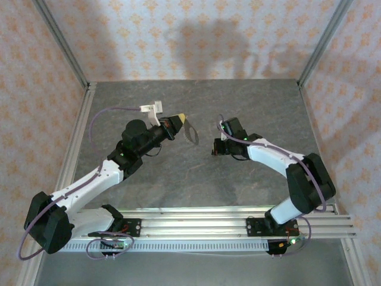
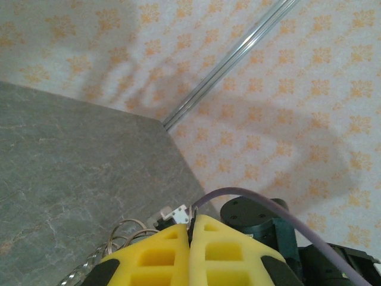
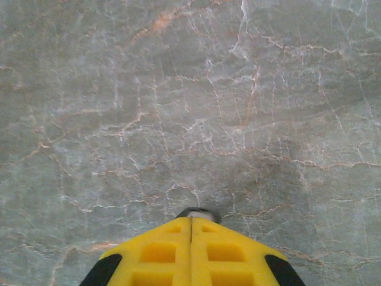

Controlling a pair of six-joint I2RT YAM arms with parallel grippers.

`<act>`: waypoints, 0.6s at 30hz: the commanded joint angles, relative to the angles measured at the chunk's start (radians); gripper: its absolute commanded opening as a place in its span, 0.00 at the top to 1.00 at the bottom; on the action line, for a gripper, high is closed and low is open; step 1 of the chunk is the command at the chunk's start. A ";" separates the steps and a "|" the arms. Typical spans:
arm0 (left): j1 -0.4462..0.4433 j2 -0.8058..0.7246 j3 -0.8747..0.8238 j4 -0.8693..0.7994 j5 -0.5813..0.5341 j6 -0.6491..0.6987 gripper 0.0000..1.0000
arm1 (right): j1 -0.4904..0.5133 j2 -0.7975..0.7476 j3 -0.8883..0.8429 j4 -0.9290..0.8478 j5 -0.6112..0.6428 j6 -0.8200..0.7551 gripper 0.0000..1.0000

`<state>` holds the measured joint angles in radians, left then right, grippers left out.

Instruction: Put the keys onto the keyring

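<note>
My left gripper (image 1: 177, 123) is held above the table's middle, shut on the keyring (image 1: 191, 131), a thin pale loop that hangs to the right of its yellow fingers. In the left wrist view the ring's wire (image 2: 191, 215) is pinched between the closed pads, and more coils (image 2: 121, 231) curl out to the left. My right gripper (image 1: 215, 146) sits low over the table, a short way right of the ring. In the right wrist view it is shut on the key (image 3: 199, 213), a small dark piece with a silvery end poking past the fingertips (image 3: 178, 229).
The grey marble table (image 1: 178, 179) is boxed in by patterned walls with metal posts (image 1: 62, 44). A white bracket (image 1: 152, 109) and a purple cable (image 1: 110, 113) ride behind the left wrist. The right arm's dark joint (image 2: 256, 217) shows beyond the left fingers.
</note>
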<state>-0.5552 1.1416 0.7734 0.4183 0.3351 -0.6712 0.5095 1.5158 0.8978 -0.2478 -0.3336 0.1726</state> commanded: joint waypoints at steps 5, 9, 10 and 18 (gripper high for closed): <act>0.009 0.006 0.043 0.021 0.021 0.016 1.00 | -0.006 0.009 -0.028 0.022 -0.018 0.029 1.00; 0.009 0.004 0.043 0.021 0.023 0.015 1.00 | -0.006 0.015 -0.043 0.039 -0.028 0.037 1.00; 0.008 0.004 0.044 0.020 0.024 0.016 1.00 | -0.006 0.011 -0.046 0.041 -0.030 0.041 1.00; 0.008 0.015 0.063 -0.002 0.054 0.054 1.00 | -0.044 -0.122 -0.050 0.089 -0.095 0.116 1.00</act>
<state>-0.5552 1.1549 0.7853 0.4046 0.3553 -0.6598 0.4862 1.4811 0.8467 -0.2146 -0.3904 0.2379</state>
